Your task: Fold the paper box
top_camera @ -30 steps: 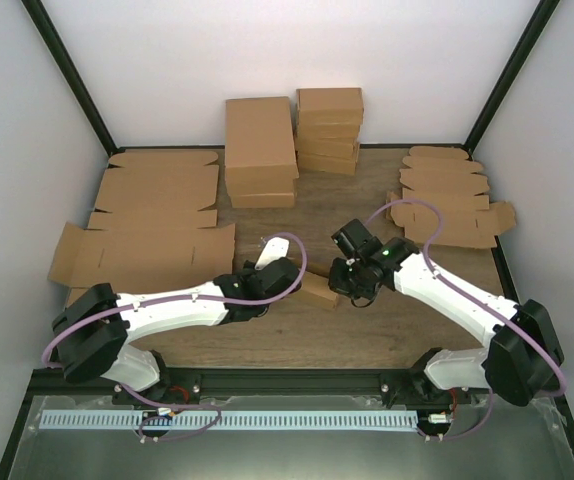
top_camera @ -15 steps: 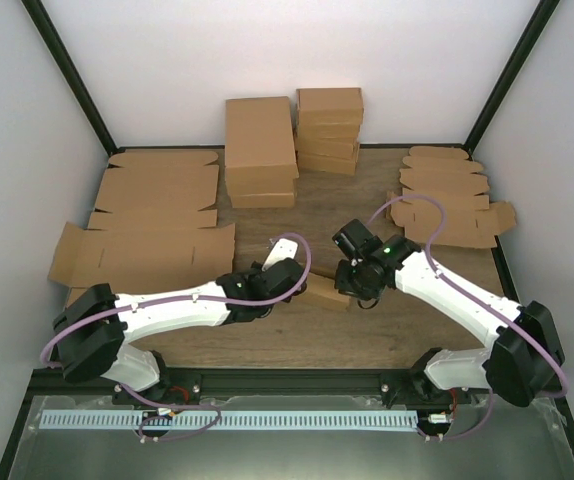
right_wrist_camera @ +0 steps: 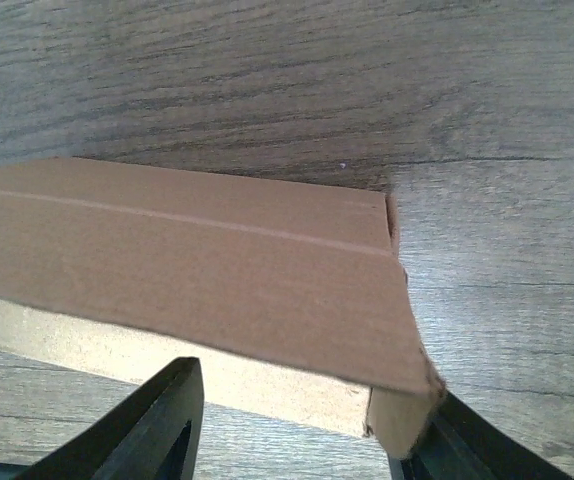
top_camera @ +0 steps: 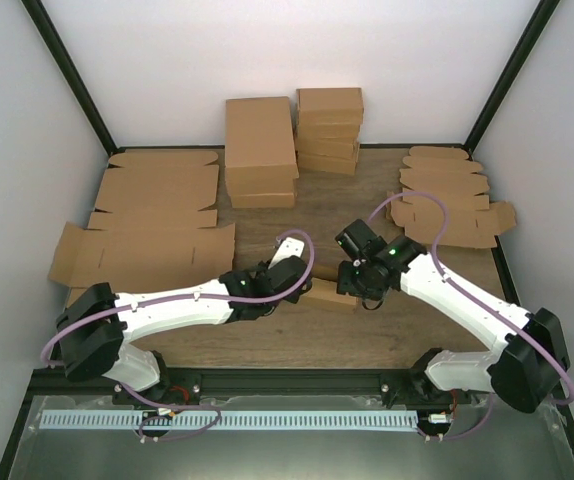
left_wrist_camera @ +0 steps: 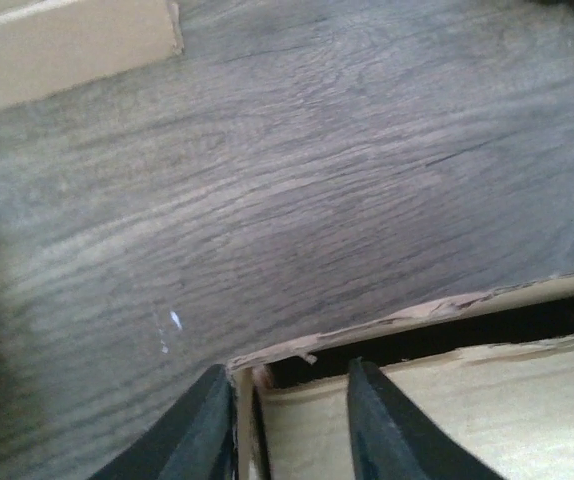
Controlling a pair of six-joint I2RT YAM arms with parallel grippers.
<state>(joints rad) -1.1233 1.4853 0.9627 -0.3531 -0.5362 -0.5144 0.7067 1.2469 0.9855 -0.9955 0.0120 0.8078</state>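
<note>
Paper box [top_camera: 327,296] between left gripper [left_wrist_camera: 287,378], right gripper [right_wrist_camera: 302,400]; seemingly flat blanks [top_camera: 157,255] nearby.

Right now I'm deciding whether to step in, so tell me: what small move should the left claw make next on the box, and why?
Probably draw the left claw back off the paper box: its jaws stand open astride the end wall, gripping nothing, and the right claw, open too, straddles the other end.

White walls [top_camera: 267,50] stand left, far and right, with black posts [top_camera: 70,75] at the far corners. The tabletop [top_camera: 367,200] is dark wood.
</note>
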